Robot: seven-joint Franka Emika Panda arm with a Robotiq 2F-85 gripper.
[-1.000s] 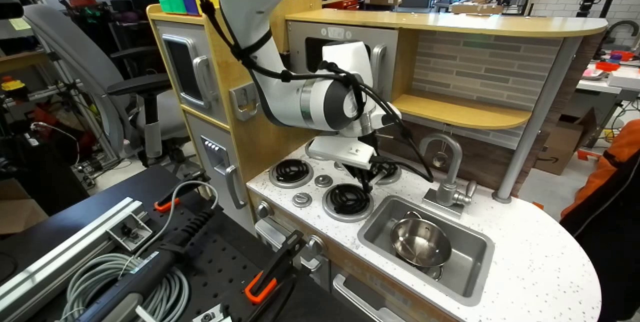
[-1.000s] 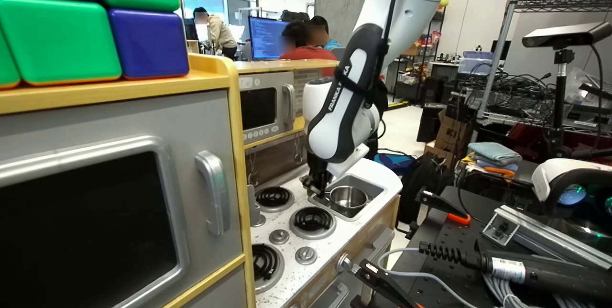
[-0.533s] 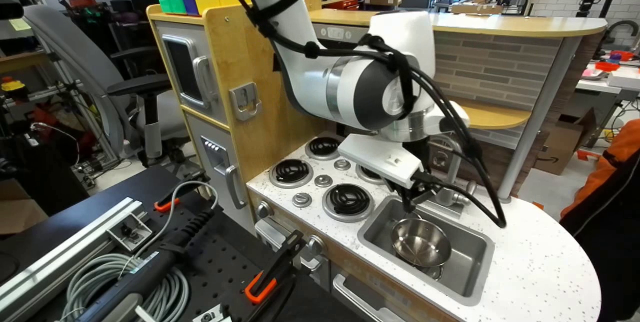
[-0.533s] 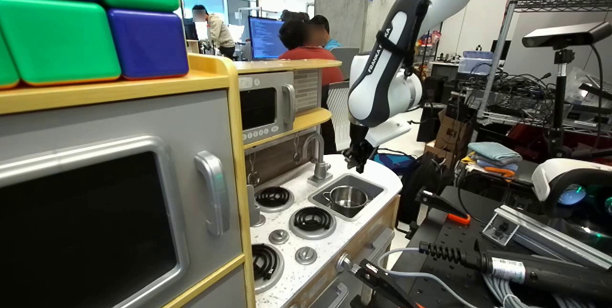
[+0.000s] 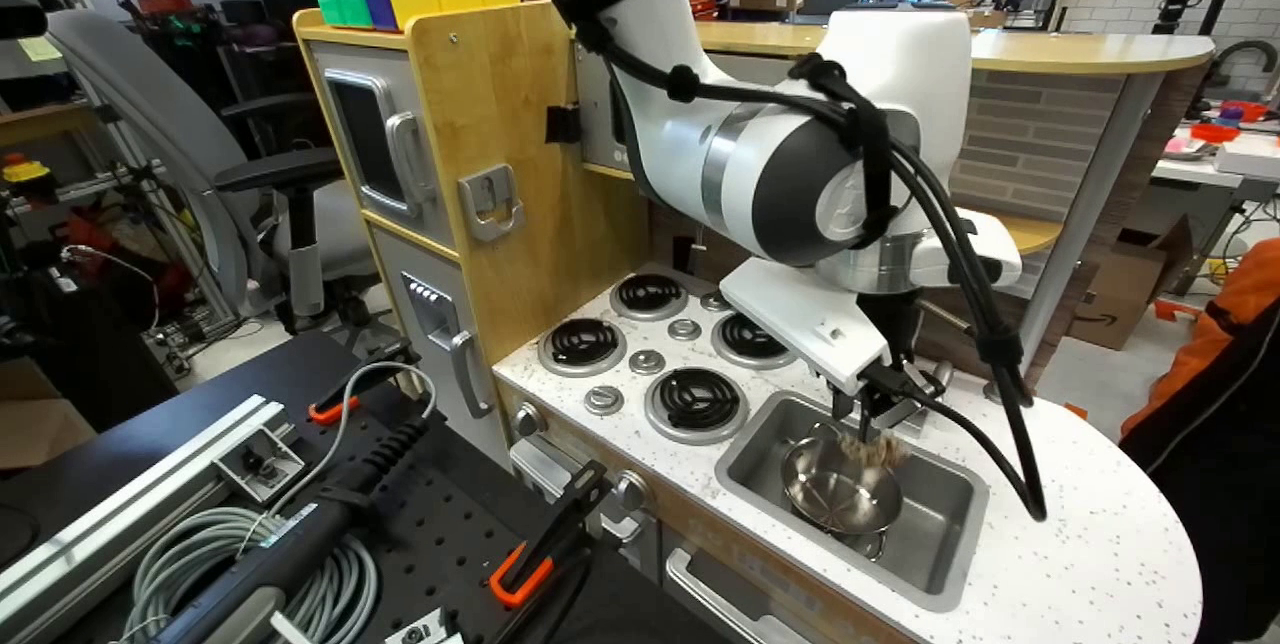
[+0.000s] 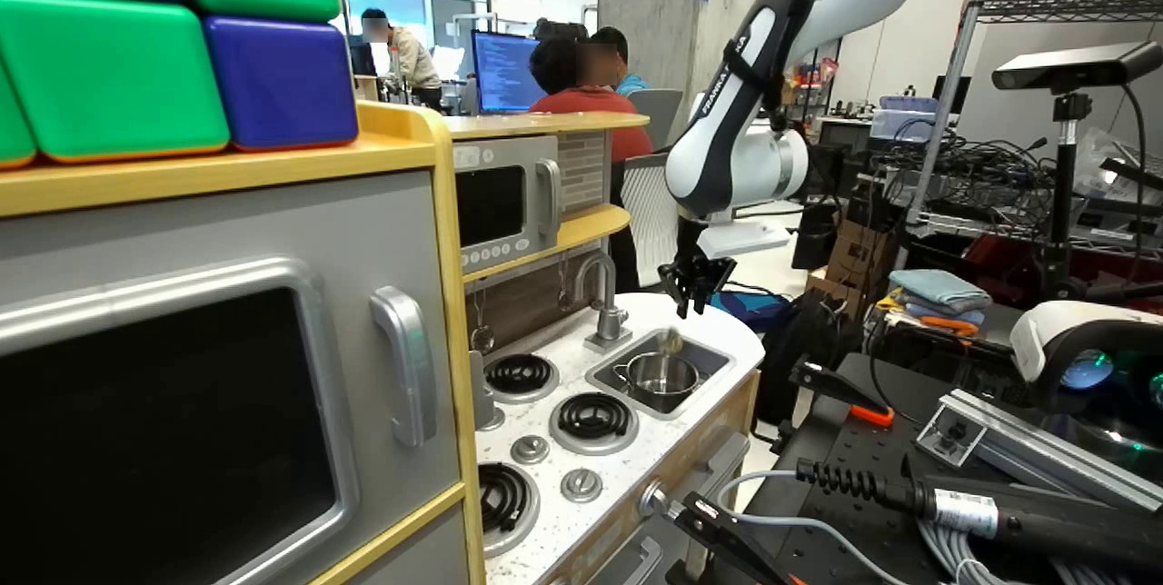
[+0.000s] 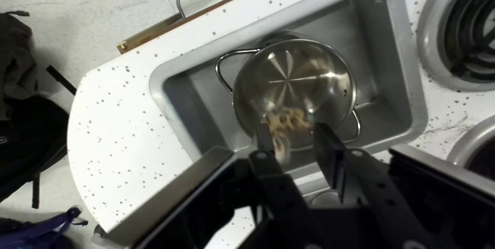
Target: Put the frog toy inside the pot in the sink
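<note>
One white robot arm (image 5: 800,179) reaches over the toy kitchen (image 5: 540,114) in front of me. In both exterior views it slopes down from above, bends at its last joints, and carries the gripper (image 6: 690,309) over the sink (image 5: 925,539), its fingers (image 7: 328,140) pointing down. Just above the gripper sits a flat white casing (image 5: 805,319), and a thick black cable (image 5: 1000,348) makes a wide loop. The two fingers are parted, with a clear gap between them.

The frog toy (image 6: 670,342) is in the air, free of the fingers. In an exterior view it is below the fingertips and over the pot (image 6: 659,385), a tan blur whose form I cannot read well. In the wrist view it shows across the pot edge which is nearest to the gripper; whether it touches the metal, I cannot tell. The pot itself stands in the sink, its shiny inside turned upward. Behind the sink rises the grey faucet (image 6: 611,323). On the same white counter (image 5: 1080,504), next to the sink, are four black burners (image 5: 697,397).
</note>
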